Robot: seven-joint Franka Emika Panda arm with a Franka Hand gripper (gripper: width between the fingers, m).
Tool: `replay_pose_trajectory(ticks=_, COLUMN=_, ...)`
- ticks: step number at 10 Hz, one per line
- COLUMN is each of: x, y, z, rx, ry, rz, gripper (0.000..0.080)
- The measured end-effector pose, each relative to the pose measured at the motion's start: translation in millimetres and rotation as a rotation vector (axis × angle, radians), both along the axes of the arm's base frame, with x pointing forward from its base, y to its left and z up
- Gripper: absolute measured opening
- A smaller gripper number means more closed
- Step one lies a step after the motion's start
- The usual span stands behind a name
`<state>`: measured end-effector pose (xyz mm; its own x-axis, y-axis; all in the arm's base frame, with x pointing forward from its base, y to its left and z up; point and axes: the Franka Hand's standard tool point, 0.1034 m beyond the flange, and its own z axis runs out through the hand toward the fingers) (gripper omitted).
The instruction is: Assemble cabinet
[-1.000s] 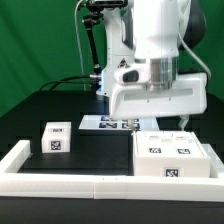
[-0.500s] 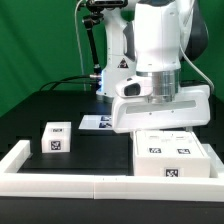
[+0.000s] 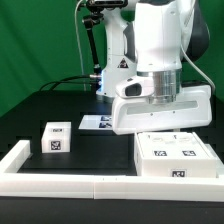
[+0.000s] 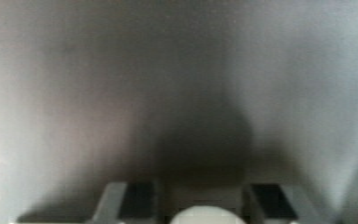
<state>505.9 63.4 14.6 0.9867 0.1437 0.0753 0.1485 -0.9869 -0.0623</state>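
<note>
My gripper (image 3: 162, 118) hangs just behind the white blocky plastic cabinet box body (image 3: 175, 158), which lies long-axis across the exterior view, at its right. My jaws are partly spread. 1 small white tagged block (image 3: 57, 138) sits well apart.

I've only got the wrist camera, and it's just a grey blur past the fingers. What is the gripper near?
Observer: The gripper hangs low behind a big white box, at the exterior view's right.
Operator: Any loose parts nearby?
Observer: One small white block stands apart from the box, at the exterior view's left.
Operator: Anything fencing them in?
Observer: A low white rail runs in front of both.
</note>
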Motion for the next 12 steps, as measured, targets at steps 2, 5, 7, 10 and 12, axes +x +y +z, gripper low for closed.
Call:
replay_pose_trajectory(ticks=2, x=-2.2, y=-5.0, z=11.1, rx=-0.009, ry=0.0, rz=0.042, gripper=0.0209)
replay_pose_trajectory(ticks=5, x=-2.3, y=-6.7, z=48.4, rx=-0.023, ry=-0.01, rz=0.075, gripper=0.0209)
replay_pose_trajectory(ticks=7, x=3.5, y=-7.6, z=74.7, rx=-0.033, ry=-0.017, rz=0.089, gripper=0.0179)
replay_pose_trajectory(ticks=10, x=24.7, y=-6.3, z=95.7, rx=-0.037, ry=0.004, rz=0.101, gripper=0.0016)
replay_pose_trajectory(ticks=12, x=25.4, y=-5.7, z=92.9, rx=-0.036, ry=0.005, rz=0.109, gripper=0.0003)
